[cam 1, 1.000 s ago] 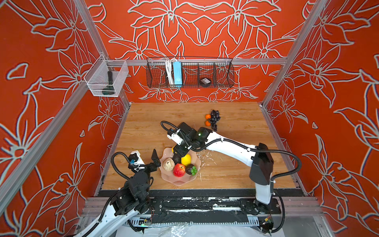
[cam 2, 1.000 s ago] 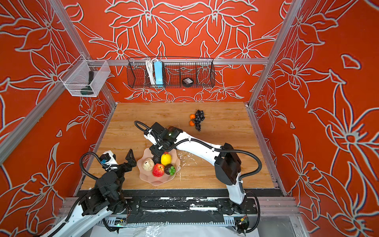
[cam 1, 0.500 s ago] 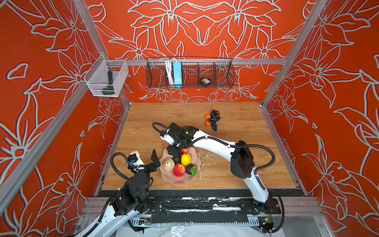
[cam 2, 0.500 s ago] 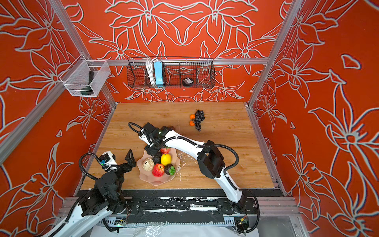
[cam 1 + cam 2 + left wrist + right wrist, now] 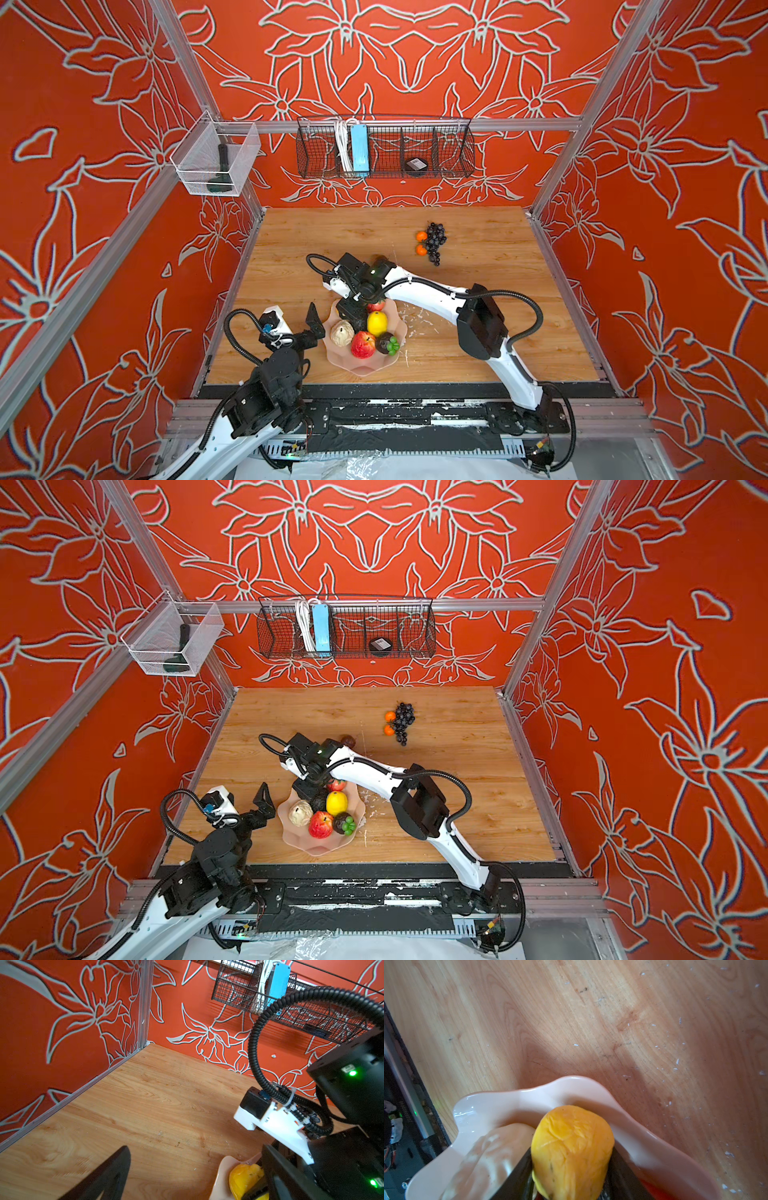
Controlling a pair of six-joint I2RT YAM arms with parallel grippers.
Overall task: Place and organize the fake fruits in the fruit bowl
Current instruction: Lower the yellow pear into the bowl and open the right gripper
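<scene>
As seen in both top views: pink bowl [image 5: 360, 370] near front edge of wooden table [image 5: 478, 332], left of middle. Inside it: beige fruit [image 5: 342, 332], lemon [image 5: 377, 322], apple [image 5: 362, 344], mangosteen [image 5: 386, 344], strawberry [image 5: 376, 306] at far rim, dark avocado [image 5: 319, 803] partly hidden. Over far-left part of bowl, stretched across the middle: right gripper [image 5: 350, 309]; grip hidden from above. Just beside bowl's left rim: left gripper [image 5: 316, 326], spread wide, holding nothing. Out on table, well apart from bowl: grapes [image 5: 435, 243] just beside two small oranges [image 5: 421, 236]. Peeking from behind right arm [image 5: 374, 771] in a top view: dark round fruit [image 5: 348, 741].

Left wrist view: one black finger [image 5: 108, 1178] over bare table, bowl rim [image 5: 220, 1176] close by, yellow-orange fruit [image 5: 245, 1176] inside it under black gripper parts.

Right wrist view: right gripper [image 5: 571, 1169] pinching yellow-orange fruit [image 5: 571, 1147] between both fingers [image 5: 519, 1169], over inside of bowl [image 5: 508, 1101], next to blurred beige fruit [image 5: 492, 1147]. Cannot tell whether held fruit touches bowl floor.
</scene>
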